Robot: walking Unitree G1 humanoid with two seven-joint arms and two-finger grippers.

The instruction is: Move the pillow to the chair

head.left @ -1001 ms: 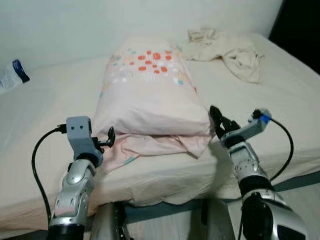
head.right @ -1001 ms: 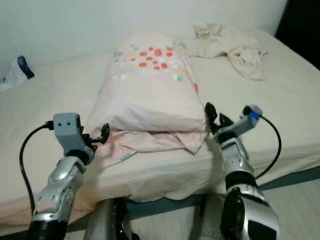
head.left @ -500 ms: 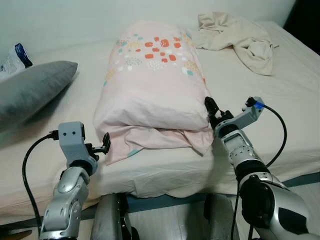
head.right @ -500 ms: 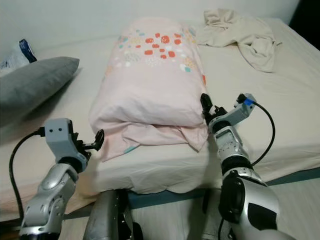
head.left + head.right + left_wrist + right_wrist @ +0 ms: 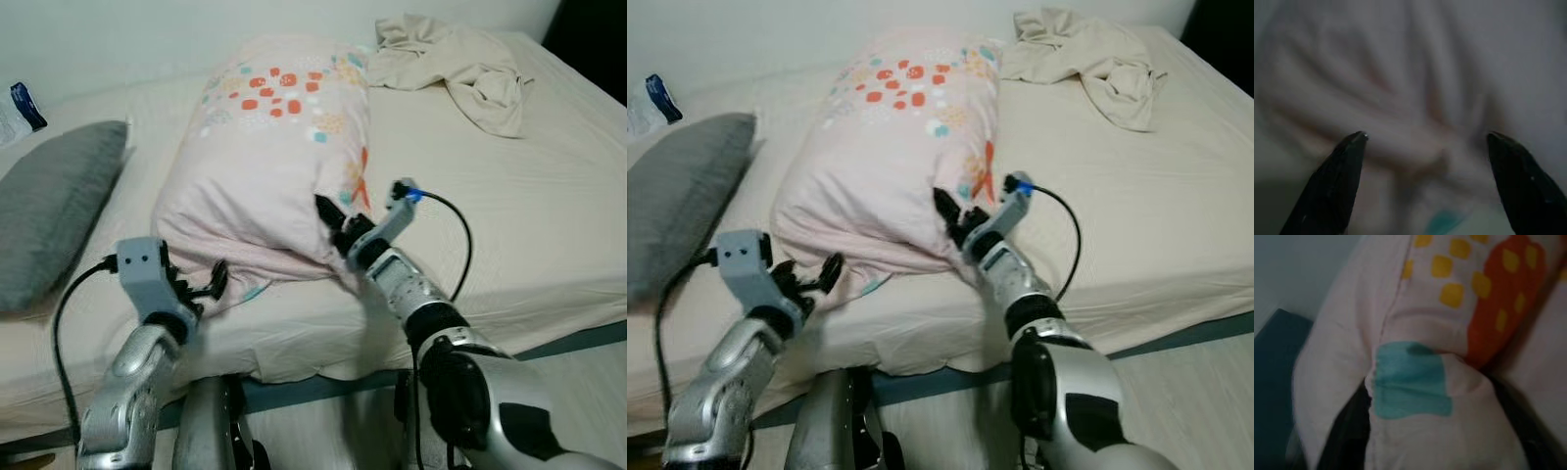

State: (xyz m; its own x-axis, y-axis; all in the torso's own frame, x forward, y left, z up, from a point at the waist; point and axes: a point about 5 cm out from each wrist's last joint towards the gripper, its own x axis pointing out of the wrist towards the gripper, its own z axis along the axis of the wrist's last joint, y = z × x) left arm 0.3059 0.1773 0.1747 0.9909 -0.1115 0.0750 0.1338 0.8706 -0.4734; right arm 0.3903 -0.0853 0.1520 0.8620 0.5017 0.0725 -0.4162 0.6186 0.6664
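Pink pillow (image 5: 269, 166) with orange, yellow and teal spots: lying lengthwise on the bed (image 5: 549, 225), near end bunched close to the mattress edge. Right gripper (image 5: 331, 217): pressing into the pillow's near right corner, fabric bulging between the fingers (image 5: 1347, 431) in the right wrist view, apparently pinching a fold of the cover. Left gripper (image 5: 201, 284): hovering at the pillow's near left corner, fingers (image 5: 1334, 181) spread wide apart with crumpled pink fabric just ahead, gripping nothing. Grey pillow (image 5: 54, 220): lying on the left side of the bed. Beige cloth (image 5: 460, 64): lying crumpled at the far right. Blue-and-white packet (image 5: 15, 108): resting at the far left edge.
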